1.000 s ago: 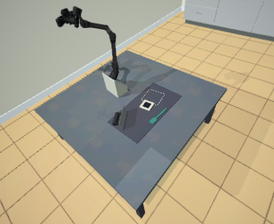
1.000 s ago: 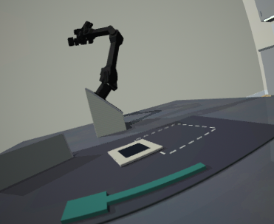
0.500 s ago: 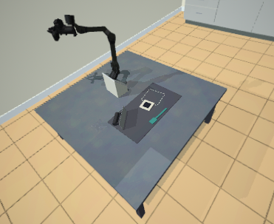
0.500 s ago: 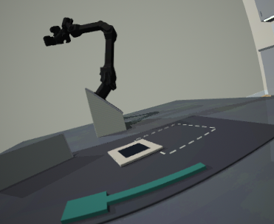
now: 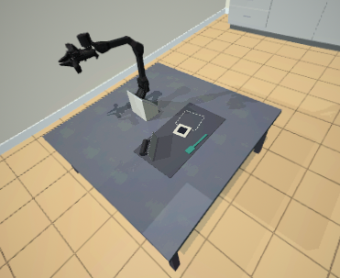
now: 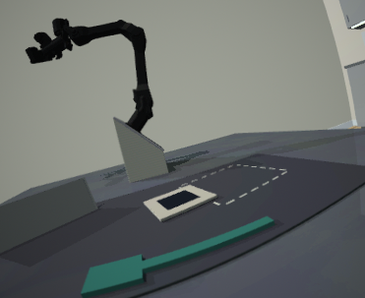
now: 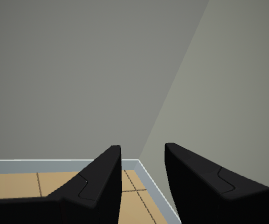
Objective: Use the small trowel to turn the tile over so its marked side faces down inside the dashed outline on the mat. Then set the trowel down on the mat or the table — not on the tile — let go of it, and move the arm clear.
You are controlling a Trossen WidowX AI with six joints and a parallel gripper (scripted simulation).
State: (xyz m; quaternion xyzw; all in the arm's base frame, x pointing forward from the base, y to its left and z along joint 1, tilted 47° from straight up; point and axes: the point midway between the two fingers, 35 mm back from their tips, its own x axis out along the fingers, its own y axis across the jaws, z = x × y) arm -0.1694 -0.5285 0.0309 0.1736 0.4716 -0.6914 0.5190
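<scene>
The teal trowel (image 5: 196,144) (image 6: 180,260) lies flat on the dark mat (image 5: 168,163) (image 6: 308,186), near its front edge. The white tile (image 5: 182,129) (image 6: 180,202) lies beside it with its dark marked square facing up, just outside the dashed outline (image 5: 194,113) (image 6: 255,189). My gripper (image 5: 63,62) (image 6: 30,55) (image 7: 142,153) is high in the air, off to the left of the table and far from the trowel. It points toward the wall. Its fingers stand close together with only a narrow gap and nothing between them.
A grey wedge block (image 5: 142,105) (image 6: 141,156) stands at the arm's base. A low grey block (image 5: 155,144) (image 6: 37,215) sits at the mat's left end. The table (image 5: 99,164) stands on tiled floor; cabinets (image 5: 296,4) are at the far right.
</scene>
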